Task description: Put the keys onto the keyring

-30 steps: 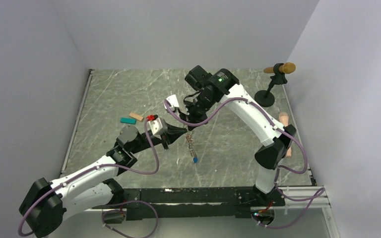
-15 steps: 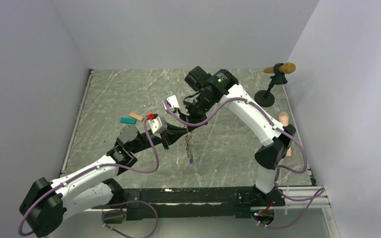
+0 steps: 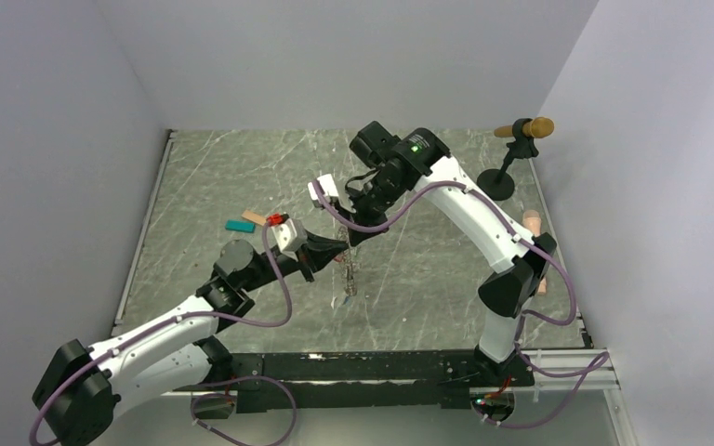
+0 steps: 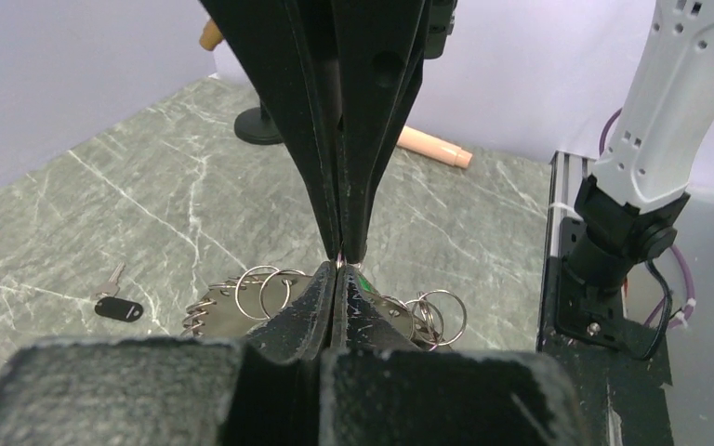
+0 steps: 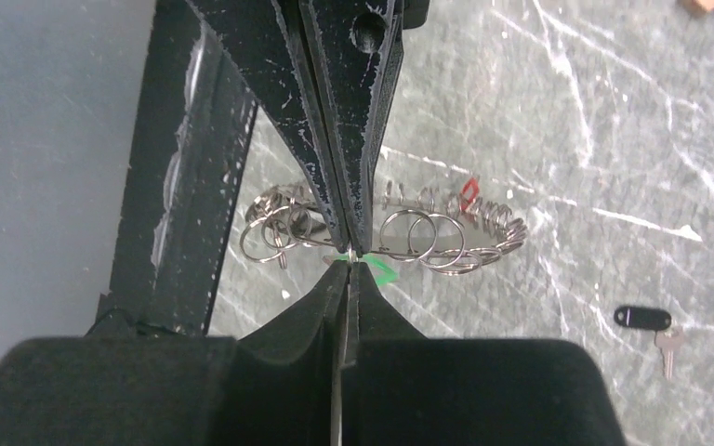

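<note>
The keyring (image 5: 493,230), a thin metal loop fringed with small rings, hung mid-frame where the left end effector (image 4: 337,271) and right end effector (image 5: 349,267) met, both pinched together; a slip would likely drop it.

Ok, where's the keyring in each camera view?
Top external: the keyring hangs mid-table, just below the arms' tips.
Left wrist: keyring low centre, behind the closed jaws.
Right wrist: keyring centre, behind the closed jaws.
Shared landmark: left gripper and right gripper meeting tip to tip.
</note>
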Robot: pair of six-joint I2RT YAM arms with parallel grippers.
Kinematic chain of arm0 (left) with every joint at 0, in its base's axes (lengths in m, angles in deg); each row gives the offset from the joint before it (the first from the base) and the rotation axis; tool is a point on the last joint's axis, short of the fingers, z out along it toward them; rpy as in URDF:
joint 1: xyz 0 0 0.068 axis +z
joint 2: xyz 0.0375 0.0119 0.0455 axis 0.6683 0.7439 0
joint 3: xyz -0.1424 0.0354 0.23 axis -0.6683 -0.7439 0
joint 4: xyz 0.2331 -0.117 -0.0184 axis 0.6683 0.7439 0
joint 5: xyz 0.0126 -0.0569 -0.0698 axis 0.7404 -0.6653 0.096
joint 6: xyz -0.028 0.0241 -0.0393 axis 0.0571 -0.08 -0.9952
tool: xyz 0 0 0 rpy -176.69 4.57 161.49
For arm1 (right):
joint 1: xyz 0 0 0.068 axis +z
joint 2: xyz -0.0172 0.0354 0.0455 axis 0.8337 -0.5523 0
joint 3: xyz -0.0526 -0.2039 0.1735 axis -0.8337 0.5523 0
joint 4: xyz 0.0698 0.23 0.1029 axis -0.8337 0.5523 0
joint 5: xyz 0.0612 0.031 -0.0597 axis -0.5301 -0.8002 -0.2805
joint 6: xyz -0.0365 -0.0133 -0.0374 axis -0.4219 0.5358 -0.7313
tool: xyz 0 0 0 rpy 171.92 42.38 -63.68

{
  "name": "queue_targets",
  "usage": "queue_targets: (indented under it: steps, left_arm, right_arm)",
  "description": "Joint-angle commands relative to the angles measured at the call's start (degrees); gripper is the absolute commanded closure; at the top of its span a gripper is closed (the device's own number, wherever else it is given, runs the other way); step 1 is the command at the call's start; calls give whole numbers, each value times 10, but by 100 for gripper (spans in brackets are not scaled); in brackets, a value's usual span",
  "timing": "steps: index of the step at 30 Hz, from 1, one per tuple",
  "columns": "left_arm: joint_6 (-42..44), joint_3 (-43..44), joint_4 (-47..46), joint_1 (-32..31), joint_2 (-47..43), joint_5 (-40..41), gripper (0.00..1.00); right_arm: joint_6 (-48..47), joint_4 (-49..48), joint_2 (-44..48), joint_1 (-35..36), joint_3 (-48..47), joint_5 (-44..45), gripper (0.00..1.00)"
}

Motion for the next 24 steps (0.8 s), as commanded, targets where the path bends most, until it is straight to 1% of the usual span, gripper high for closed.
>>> queue_targets:
  steps: [1, 7, 12, 14, 16, 22, 24]
  left_arm:
    - [-50, -12, -94, -1, -42, 49, 100]
    - [-112, -42, -197, -1, -48, 81, 100]
    - [-145, -51, -264, -1, -31, 103, 100]
    - [-156, -52, -288, -1, -22, 111, 100]
    - [-164, -51, -305, -2, -13, 113, 100]
    - [-169, -51, -326, -1, 6, 105, 100]
    - [-169, -55, -327, -1, 6, 100, 100]
  right_arm:
    - [-13, -4, 32, -18, 10, -67, 93]
    - [-22, -5, 37, -36, 24, -113, 88]
    - [-23, -16, 42, -37, 42, -138, 83]
    - [-22, -22, 42, -37, 46, -144, 82]
    - [-19, -25, 41, -38, 46, -149, 82]
    - [-20, -20, 43, -59, 35, -190, 74]
    - [-23, -16, 48, -73, 31, -200, 73]
